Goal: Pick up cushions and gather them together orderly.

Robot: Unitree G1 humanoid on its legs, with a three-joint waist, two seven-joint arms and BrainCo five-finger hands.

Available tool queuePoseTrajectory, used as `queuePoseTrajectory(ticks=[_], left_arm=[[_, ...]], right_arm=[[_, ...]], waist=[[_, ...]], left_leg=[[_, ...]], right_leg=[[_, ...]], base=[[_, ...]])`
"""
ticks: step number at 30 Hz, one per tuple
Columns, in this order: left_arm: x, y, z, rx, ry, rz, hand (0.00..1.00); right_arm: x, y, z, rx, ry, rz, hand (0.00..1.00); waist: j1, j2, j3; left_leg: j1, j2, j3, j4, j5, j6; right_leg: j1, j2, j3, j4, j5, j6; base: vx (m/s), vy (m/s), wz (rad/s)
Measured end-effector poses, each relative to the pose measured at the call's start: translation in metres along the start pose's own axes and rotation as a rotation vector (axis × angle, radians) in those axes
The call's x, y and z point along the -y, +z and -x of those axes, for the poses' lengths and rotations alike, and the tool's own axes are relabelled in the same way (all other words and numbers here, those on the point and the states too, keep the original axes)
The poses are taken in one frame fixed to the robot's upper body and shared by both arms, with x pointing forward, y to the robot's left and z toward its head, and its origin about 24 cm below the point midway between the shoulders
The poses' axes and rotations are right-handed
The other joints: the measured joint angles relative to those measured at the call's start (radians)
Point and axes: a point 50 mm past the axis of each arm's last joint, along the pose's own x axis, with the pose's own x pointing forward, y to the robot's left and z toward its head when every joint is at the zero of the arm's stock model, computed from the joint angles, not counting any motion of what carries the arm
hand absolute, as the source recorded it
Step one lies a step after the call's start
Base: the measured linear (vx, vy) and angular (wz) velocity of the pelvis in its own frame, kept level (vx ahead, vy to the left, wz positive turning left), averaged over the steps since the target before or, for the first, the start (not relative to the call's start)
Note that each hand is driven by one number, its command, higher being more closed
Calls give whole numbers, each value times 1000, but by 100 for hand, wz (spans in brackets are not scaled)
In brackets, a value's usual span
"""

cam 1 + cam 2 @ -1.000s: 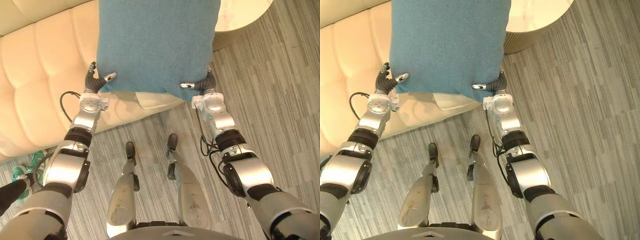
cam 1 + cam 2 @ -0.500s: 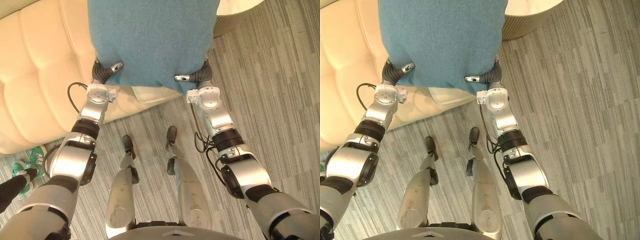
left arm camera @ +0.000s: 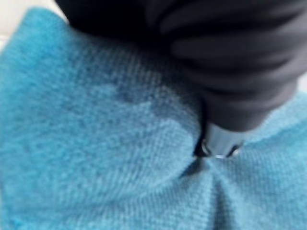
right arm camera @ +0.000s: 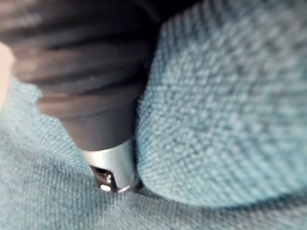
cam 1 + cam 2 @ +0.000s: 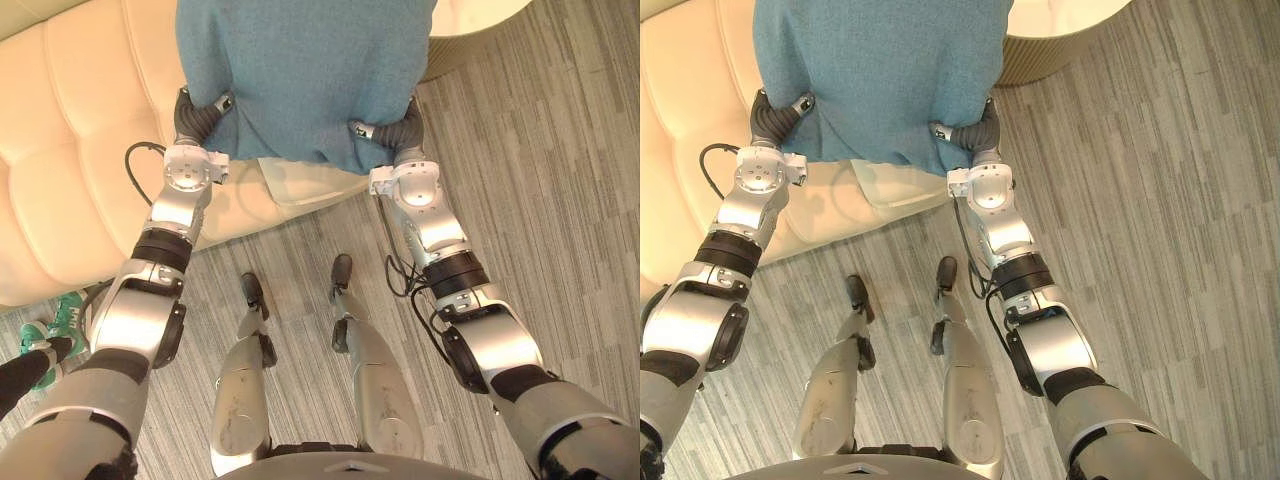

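A cream tufted sofa takes up the robot's left side, standing on a floor of grey striped carpet. Above the sofa's front edge hangs the blue cushion, held up off the seat and facing the camera, its upper part running out past the view's top. Its lower edge sags between the two hands and puckers at each of them.

To the robot's right, beyond the blue cushion, stands a round cream table with a ribbed side. The pale front end of the sofa's armrest shows just below the blue cushion.

The left hand grips the blue cushion's lower left corner: its thumb presses into the front of the fabric, with the fingers behind the cloth. The right hand pinches the lower right corner the same way, thumb dug into the weave, and the fabric bulges beside it.

At the robot's lower left a person's green shoe rests on the carpet beside the sofa
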Motion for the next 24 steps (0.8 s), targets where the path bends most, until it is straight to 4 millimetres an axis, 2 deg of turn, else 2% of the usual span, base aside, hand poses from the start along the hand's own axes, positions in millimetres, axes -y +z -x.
queuePoseTrajectory(ticks=[3,8,13,18,21,24], left_arm=[[2,-3,8,25,-16,9,100],[5,-35,40,-15,-57,35,100],[6,-59,70,-55,-87,63,100],[-1,-93,117,-157,-59,127,100],[-3,-99,130,-180,-47,153,100],[-5,-107,155,-219,-44,201,100]], right_arm=[[0,-11,6,-33,5,9,100],[-4,-43,29,-128,38,31,100],[-6,-57,55,-156,64,-2,100],[-19,-76,100,-235,106,-134,100],[-19,-73,108,-225,128,-187,100],[-20,-70,120,-211,167,-244,100]], waist=[[0,0,0],[-6,-1,-1],[-12,-8,-4],[-18,-54,-76],[-16,-58,-84],[-9,-55,-154]], left_leg=[[39,-4,-1,-8,0,0],[121,-13,-12,-36,9,-1],[180,-12,-34,-42,4,-1],[248,-12,-36,-52,-17,-4],[286,-12,-36,-52,-28,-4],[314,-13,-36,-59,-40,-4]], right_leg=[[41,0,0,-8,0,0],[125,4,-4,-32,0,2],[211,18,-14,-80,5,9],[303,29,-16,-141,10,14],[343,29,-15,-145,7,19],[371,28,-18,-151,-2,29]], base=[[83,4,0],[67,5,3],[46,-7,6],[67,28,1],[55,46,0],[69,52,0]])
